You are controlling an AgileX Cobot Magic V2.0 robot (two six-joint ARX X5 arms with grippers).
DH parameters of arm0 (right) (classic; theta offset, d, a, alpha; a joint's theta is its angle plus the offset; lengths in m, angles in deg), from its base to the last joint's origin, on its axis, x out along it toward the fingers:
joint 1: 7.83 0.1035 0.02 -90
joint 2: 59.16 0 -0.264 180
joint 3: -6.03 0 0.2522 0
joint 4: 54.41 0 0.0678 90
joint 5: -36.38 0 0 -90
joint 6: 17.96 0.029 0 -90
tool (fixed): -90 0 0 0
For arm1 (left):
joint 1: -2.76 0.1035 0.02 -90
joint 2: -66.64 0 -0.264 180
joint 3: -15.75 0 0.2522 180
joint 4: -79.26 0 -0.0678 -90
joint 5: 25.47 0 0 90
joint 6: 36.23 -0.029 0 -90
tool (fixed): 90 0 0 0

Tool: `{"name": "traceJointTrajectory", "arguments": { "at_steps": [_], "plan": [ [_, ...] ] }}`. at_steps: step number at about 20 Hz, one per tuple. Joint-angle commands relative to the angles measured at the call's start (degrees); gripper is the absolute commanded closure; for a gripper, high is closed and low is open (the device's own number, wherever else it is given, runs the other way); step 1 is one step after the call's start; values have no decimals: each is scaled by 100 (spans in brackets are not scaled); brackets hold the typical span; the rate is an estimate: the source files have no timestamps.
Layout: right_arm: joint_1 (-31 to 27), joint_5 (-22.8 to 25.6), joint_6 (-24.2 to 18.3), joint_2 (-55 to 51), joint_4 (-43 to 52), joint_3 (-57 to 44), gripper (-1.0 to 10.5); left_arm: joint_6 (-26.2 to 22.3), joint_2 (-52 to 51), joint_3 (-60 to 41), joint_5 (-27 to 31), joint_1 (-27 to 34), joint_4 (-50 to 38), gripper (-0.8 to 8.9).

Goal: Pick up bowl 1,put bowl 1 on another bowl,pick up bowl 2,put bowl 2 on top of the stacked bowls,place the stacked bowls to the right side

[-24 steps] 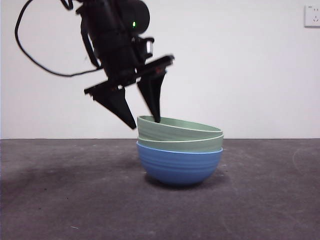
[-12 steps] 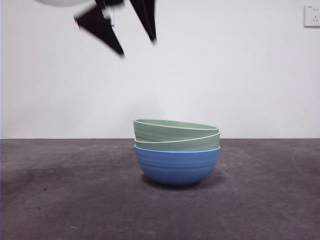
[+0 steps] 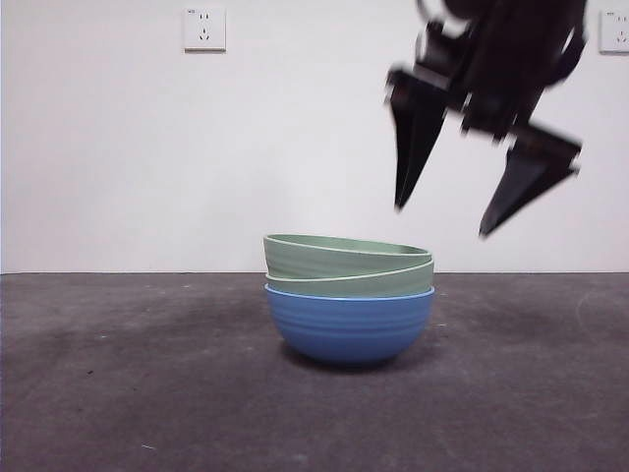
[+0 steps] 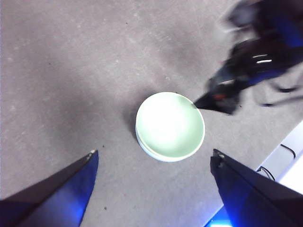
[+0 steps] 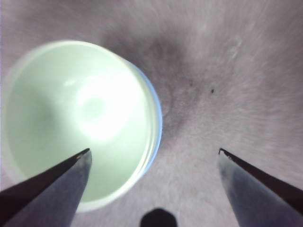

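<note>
now the stacked bowls (image 3: 349,295) sit on the dark table (image 3: 118,393) near its middle: another bowl (image 3: 350,324), the blue one, is at the bottom, with two pale green bowls nested in it — the top green bowl (image 3: 344,254) lies tilted, its rim higher on one side, over the second green bowl (image 3: 354,283). nothing shows inside the top bowl; its pale inside is bare in both wrist views. the front view alone shows the three layers and the tilt, plus two wall sockets (image 3: 204,28) on the white wall; from above, the left wrist view shows mostly the green inside with a thin edge of the lower rims, and the right wrist view shows a sliver of blue rim beside the green. the right gripper (image 3: 447,221) hangs above the stack and a little to one side, blurred, its jaws spread wide and touching nothing, the bowls below it and partly between its tips in its own view. the left gripper (image 4: 154,158) is high above the stack — jaws wide apart, empty.
</note>
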Motion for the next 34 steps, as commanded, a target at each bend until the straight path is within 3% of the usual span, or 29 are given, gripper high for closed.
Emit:
{"name": "traceJointTrajectory", "arguments": {
  "at_steps": [1, 8, 12, 16, 18, 28, 34],
  "plan": [
    [9, -170, 238, 385, 203, -13, 505, -94, -61, -26, 13, -2, 59, 414],
    [24, -291, 389, 1185, 448, -13, 515, -96, -79, -26, 13, -2, 140, 414],
    [31, -466, 376, 1187, 501, -13, 761, -94, -79, -26, 15, -2, 136, 414],
    [35, -588, 382, 1187, 468, -13, 832, -94, -79, -26, 15, -2, 136, 414],
    [33, -584, 382, 1187, 468, -13, 965, -96, -79, -26, 15, -2, 136, 414],
    [-55, -564, 326, 719, 481, -11, 963, -199, -79, -26, 13, -2, 131, 414],
    [-857, -518, 247, 466, 529, -2, 963, -223, -79, -26, 9, -2, 177, 414]
  ]
}}
